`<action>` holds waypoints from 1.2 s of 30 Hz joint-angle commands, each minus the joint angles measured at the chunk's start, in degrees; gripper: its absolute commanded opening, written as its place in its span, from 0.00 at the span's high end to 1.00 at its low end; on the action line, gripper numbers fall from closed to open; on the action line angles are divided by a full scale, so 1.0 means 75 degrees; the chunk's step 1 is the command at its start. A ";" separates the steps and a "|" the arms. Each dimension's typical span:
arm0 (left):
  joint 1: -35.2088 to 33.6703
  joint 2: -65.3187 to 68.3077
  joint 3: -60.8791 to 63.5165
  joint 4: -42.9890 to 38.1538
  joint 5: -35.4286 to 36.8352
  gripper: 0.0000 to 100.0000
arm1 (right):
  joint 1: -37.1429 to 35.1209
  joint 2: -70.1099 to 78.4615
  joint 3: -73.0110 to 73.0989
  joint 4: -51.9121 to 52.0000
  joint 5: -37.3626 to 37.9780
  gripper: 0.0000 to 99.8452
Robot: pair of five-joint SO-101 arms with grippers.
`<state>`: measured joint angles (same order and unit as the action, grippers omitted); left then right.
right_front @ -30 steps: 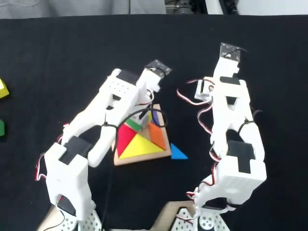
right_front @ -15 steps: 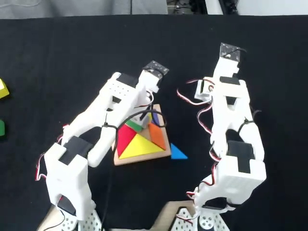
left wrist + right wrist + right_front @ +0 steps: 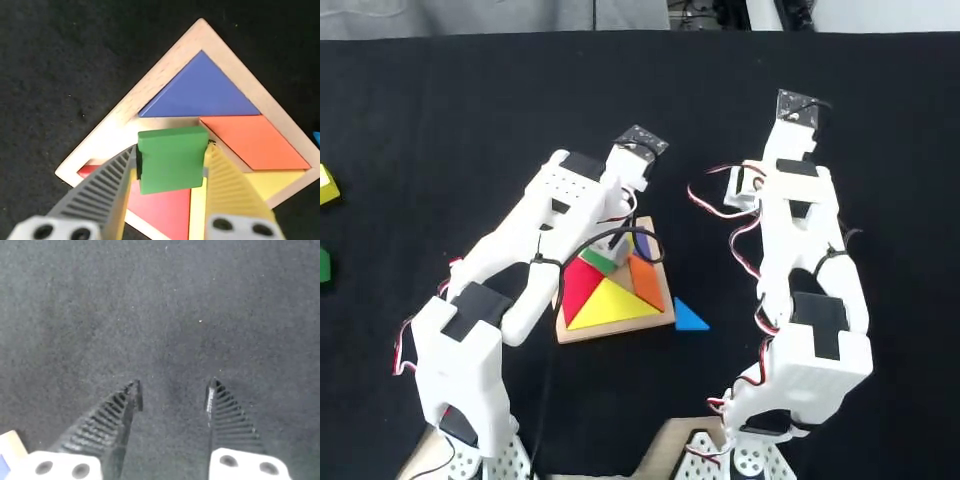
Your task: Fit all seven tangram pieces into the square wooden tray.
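The green square (image 3: 172,165) is clamped by the left gripper (image 3: 171,150) over the tray (image 3: 172,52); it should be turned square to the bare gap beside the blue triangle (image 3: 202,87), then lowered flat. The right gripper (image 3: 172,390) stands spread.

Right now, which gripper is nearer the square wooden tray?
Left. The left gripper hangs over the tray, shut on the green square piece; the right gripper is open over bare black cloth.
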<state>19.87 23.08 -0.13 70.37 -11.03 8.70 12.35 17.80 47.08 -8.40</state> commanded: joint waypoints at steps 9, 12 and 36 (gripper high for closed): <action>-0.0229 -0.0152 -0.0064 -0.0070 0.0070 0.80 | 0.0070 -0.0053 -0.0580 0.0059 0.0070 0.79; -0.0287 -0.0152 -0.0088 -0.0070 0.0070 0.72 | 0.0070 -0.0053 -0.0580 0.0059 0.0070 0.79; -0.0815 -0.0152 -0.0240 -0.0141 -0.0117 0.69 | 0.0070 -0.0053 -0.0580 0.0059 0.0070 0.79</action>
<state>15.65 23.08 -0.13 70.02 -10.95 8.70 12.35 16.40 47.08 -8.40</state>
